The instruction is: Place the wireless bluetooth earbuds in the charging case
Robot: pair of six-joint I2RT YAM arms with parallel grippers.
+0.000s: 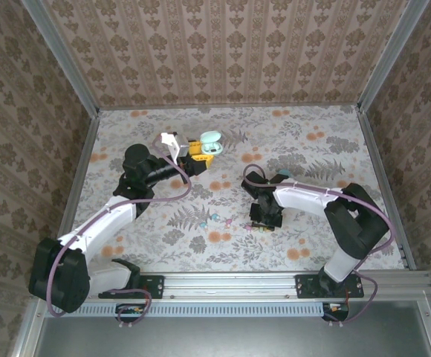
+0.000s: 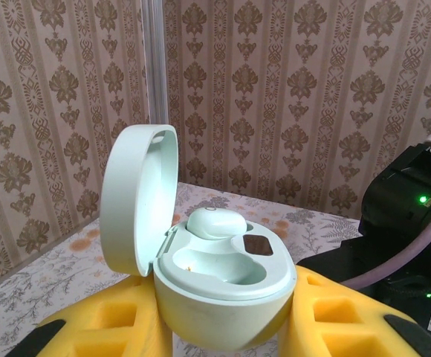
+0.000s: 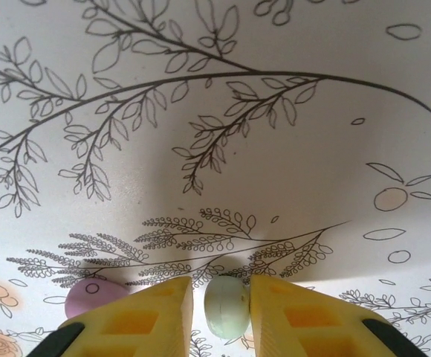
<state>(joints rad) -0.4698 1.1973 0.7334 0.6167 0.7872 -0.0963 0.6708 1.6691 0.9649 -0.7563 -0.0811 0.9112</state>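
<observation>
The job looks roughly half done. The left claw (image 2: 227, 331) is clamped on the lower body of the mint-green egg-shaped plastic charging case (image 2: 215, 290), its yellow fingers (image 2: 119, 327) pressed against both sides and holding the case up off the floral-printed table (image 1: 312, 149) towards the far side. The case's rounded lid (image 2: 137, 197) stands fully open on the left. Inside, one pale green bud (image 2: 209, 222) already sits in the farther socket, while the nearer socket (image 2: 208, 266) is bare, so one place remains to be filled. The right claw (image 3: 221, 323) is down at the table surface near the middle, part open around a small mint-green rounded plastic earbud (image 3: 227, 305), not yet pinched between its two yellow pads. That bud is still on the table. A pinkish bud (image 3: 89, 297) lies on the table just beside the claw's left pad, untouched; it does not match the green case, and I judge it belongs elsewhere. In the overhead view the two claws are well apart, the case far-left of the green bud. What is left, as I read it: grip and raise the green bud, carry it across to the held case, seat it in the empty socket, and release it.
</observation>
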